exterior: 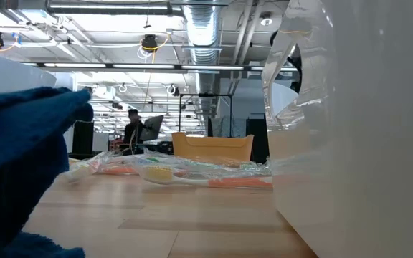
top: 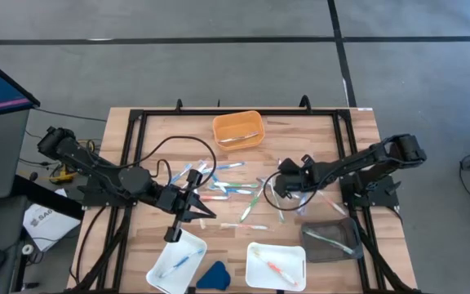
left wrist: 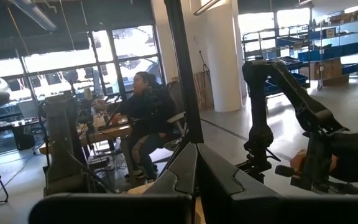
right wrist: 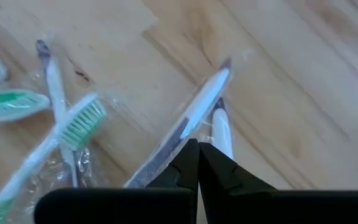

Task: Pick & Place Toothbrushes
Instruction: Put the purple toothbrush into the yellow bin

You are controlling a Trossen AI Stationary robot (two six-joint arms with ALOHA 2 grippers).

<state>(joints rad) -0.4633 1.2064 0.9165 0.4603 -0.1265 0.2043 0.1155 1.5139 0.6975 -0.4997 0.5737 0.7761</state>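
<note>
The right tool [right wrist: 198, 163] is closed tight, tip down over a wrapped toothbrush [right wrist: 191, 118] on the bench [top: 317, 135]. The left tool [top: 172, 234] is closed too, pointing level above the white tray [top: 163, 273]. The left wrist and low views show a seated person [left wrist: 143, 118]. The orange bin [top: 237, 129] holds one toothbrush

Grey floor [top: 219, 20] with dark seams, exposed ceiling ducts [exterior: 205, 29], large windows [left wrist: 61, 68], seated person [left wrist: 145, 118], shelving [left wrist: 303, 43]
</note>
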